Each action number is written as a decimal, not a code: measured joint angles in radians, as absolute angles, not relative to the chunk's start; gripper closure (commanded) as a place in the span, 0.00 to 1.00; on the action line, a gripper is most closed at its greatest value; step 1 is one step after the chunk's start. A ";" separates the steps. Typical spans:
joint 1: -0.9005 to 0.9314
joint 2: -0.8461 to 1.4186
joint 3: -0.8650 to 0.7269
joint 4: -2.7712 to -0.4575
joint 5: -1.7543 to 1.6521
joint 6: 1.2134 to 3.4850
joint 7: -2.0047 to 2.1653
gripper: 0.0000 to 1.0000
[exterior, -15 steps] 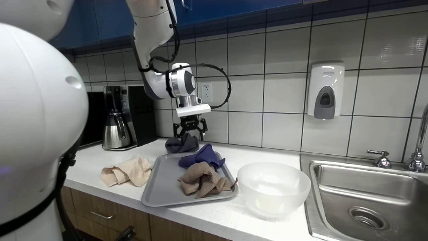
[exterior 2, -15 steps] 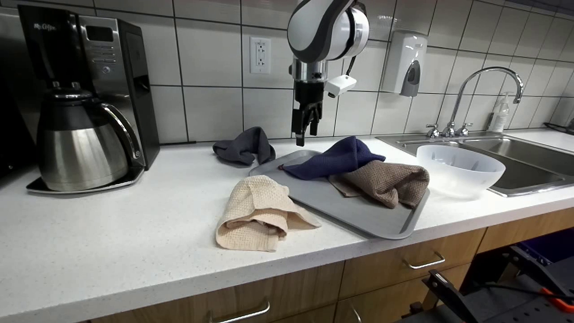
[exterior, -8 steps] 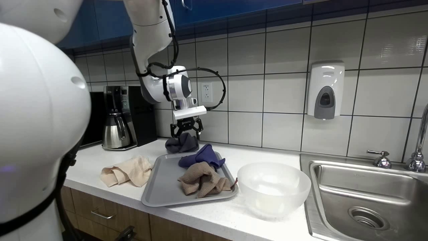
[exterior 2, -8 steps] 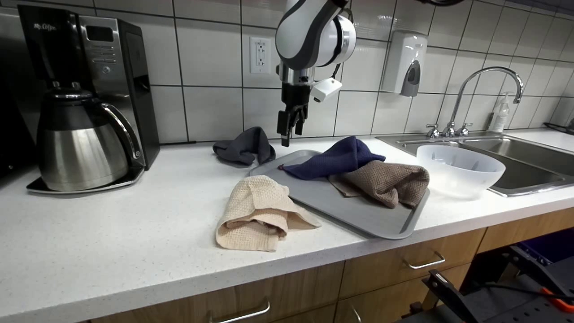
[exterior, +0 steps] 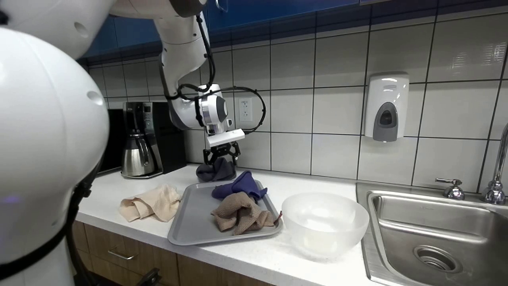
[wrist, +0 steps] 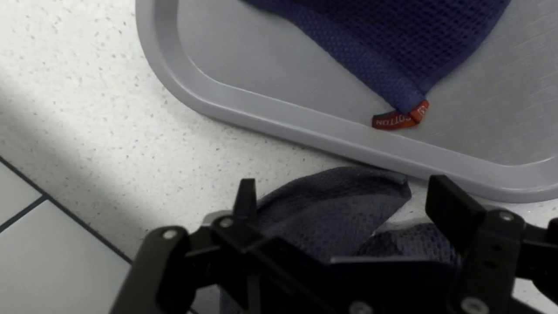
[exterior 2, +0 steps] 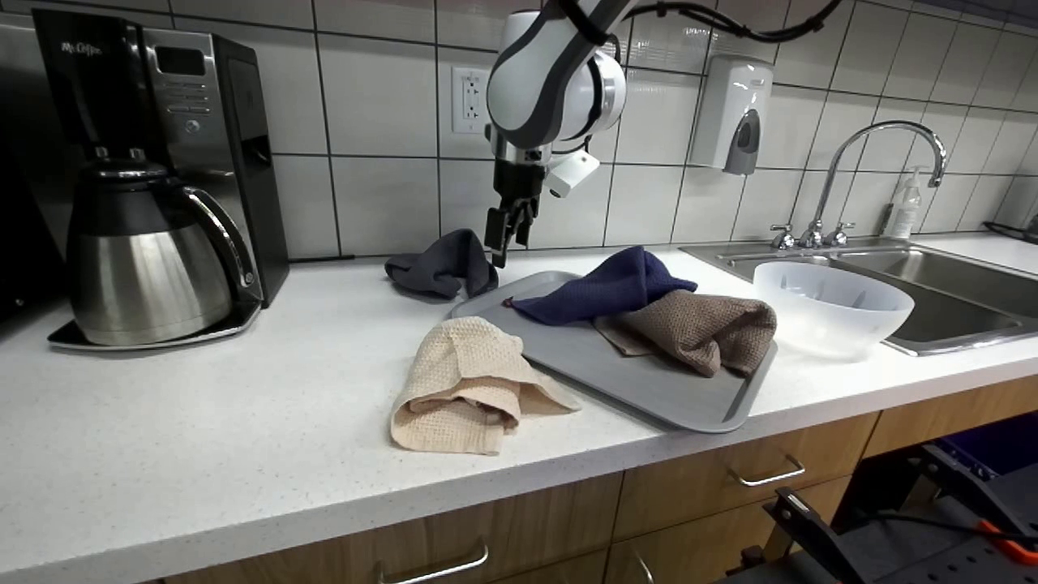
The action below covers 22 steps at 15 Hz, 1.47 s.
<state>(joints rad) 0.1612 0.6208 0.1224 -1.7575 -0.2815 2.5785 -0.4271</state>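
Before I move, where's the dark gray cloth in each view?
In an exterior view, dark gray cloth: left of center, below the gripper.
In an exterior view, dark gray cloth: left of center, left of the gripper.
Wrist view, dark gray cloth: bottom center.
Landmark in all three: the gray tray.

Rear: a tiled wall, glossy, off-white and grouted in a dark color. Wall fittings: an electrical outlet and a white-and-grey dispenser. Overhead: blue cabinets; the wall directly beneath is shadowed. Work surface: a white speckled countertop extending along the wall. Below: wood-grain drawers with metal handles. A stainless steel sink is set into the countertop; a chrome faucet stands at its rear edge. A coffee maker stands near the wall. Beside it, a dark panel is partly hidden and may be an appliance front. Lighting: bright; reflections show on the tiled wall.
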 measured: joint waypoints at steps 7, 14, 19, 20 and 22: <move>0.170 0.720 0.122 -1.628 -0.282 2.587 -0.428 0.00; 0.184 0.804 0.123 -1.502 -0.282 2.587 -0.430 0.00; 0.190 0.864 0.124 -1.417 -0.282 2.585 -0.441 0.00; 0.191 0.878 0.124 -1.401 -0.282 2.584 -0.445 0.00; 0.194 0.903 0.126 -1.374 -0.282 2.583 -0.454 0.12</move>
